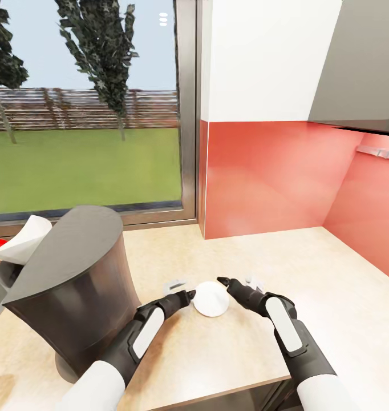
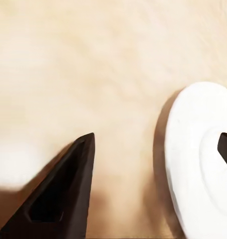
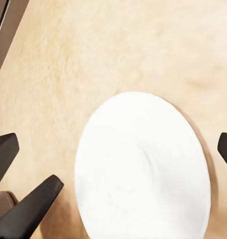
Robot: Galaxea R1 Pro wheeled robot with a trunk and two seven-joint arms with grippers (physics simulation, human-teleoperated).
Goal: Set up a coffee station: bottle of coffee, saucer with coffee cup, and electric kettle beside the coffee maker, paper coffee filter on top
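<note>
A small round white saucer [image 1: 210, 298] lies flat on the long light beige wood-grain bench [image 1: 308, 268], near its front edge; its shallow centre well shows in the right wrist view [image 3: 143, 172]. Just beside it, toward the window, stands the tall coffee maker [image 1: 80, 274] with a curved dark grey back, upright on the same bench.

The saucer [image 1: 211, 298] lies on the kitchen countertop [image 1: 308, 268], right of the coffee maker [image 1: 75, 285].
</note>
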